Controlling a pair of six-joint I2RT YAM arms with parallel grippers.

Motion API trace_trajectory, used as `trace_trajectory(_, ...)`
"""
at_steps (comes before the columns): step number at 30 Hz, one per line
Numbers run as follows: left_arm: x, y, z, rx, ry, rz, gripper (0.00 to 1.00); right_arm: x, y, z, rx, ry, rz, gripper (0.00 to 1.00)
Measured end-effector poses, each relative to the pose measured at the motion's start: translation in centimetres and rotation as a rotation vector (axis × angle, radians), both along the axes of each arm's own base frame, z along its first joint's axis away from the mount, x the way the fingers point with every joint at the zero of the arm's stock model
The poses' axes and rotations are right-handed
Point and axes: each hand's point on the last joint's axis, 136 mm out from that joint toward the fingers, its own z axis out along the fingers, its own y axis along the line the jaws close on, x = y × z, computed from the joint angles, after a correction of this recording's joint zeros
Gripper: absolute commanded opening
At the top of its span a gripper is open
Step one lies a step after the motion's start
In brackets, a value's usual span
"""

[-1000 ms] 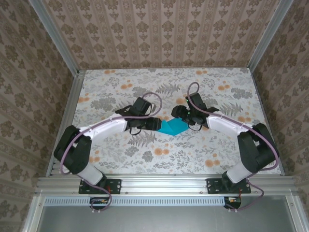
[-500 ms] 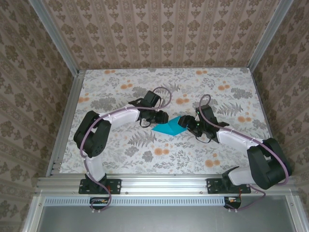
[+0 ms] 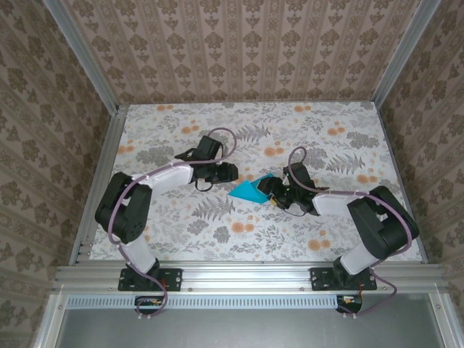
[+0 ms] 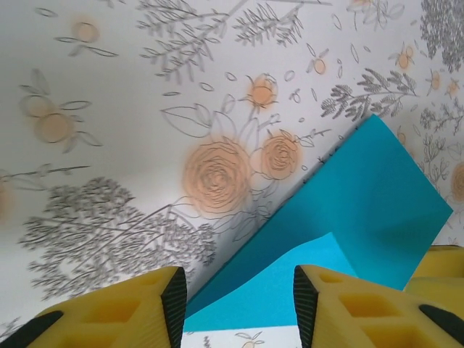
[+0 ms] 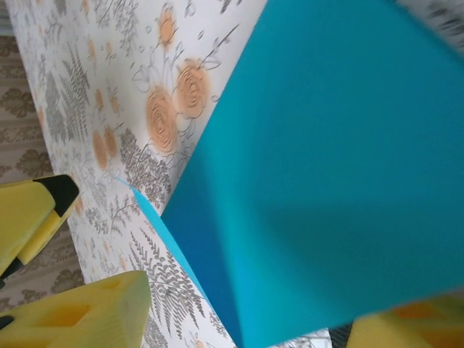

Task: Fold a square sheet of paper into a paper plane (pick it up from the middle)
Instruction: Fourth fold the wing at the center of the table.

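Where the two arms meet near the middle of the floral-patterned table (image 3: 181, 232), the square sheet of paper (image 3: 250, 191) is seen lying as a turquoise, partly folded shape, with one pointed corner directed toward the left arm's side. From the left wrist view, one layer is seen flat on the table while a paler flap is raised above it. The left gripper (image 3: 226, 172) is held just beside the sheet's upper left edge, its yellow fingers (image 4: 130, 304) parted with a clear gap, and nothing is clamped between them. The right gripper (image 3: 274, 190) is placed at the sheet's right side, its jaws spread wide with the raised paper passing between them; whether either pad is touching the paper cannot be told.
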Motion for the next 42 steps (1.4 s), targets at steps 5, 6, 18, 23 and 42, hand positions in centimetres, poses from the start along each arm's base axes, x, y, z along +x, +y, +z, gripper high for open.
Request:
trace_trajectory(5, 0.1, 2.4, 0.7, -0.015, -0.014, 0.057, 0.49, -0.2, 1.4, -0.8, 0.019, 0.004, 0.027, 0.54)
trace_trajectory(6, 0.0, 2.9, 0.8, -0.016, -0.014, 0.067, 0.5, -0.1, 1.5, -0.8, 0.025, 0.002, 0.026, 0.51)
trace_trajectory(18, -0.8, 5.3, 0.0, -0.006, -0.005, 0.11, 0.53, 0.4, 2.1, -0.5, 0.064, -0.013, 0.03, 0.18)
trace_trajectory(23, -1.4, 5.1, 0.2, 0.021, -0.065, 0.049, 0.65, 0.5, 2.4, -0.1, 0.081, -0.006, 0.03, 0.07)
trace_trajectory(42, -5.0, 0.4, 1.8, 0.148, -0.435, -0.416, 0.76, 0.2, 3.3, 2.0, 0.056, 0.086, 0.092, 0.08)
